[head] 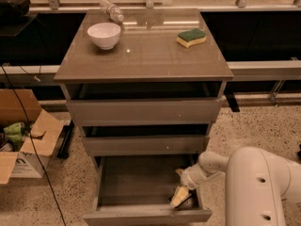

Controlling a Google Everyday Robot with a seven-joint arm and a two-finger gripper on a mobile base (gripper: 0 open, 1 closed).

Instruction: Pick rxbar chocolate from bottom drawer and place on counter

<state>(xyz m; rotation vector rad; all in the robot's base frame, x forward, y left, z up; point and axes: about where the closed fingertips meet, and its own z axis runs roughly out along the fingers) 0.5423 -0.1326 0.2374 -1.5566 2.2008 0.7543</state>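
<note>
The bottom drawer [141, 216] is pulled open, showing its grey inner floor. My gripper [181, 196] reaches down into the drawer's front right corner, with the white arm [211, 164] coming in from the right. A small dark shape lies right under the gripper; it may be the rxbar chocolate, but I cannot tell, as the gripper covers it. The counter [146, 60] is the glossy grey-brown top of the cabinet, well above the gripper.
On the counter stand a white bowl [104, 35], a green-and-yellow sponge [191, 37] and a lying plastic bottle [112, 9]. The two upper drawers [143, 111] are slightly open. A cardboard box [28, 140] and a black cable [33, 140] are on the floor at the left.
</note>
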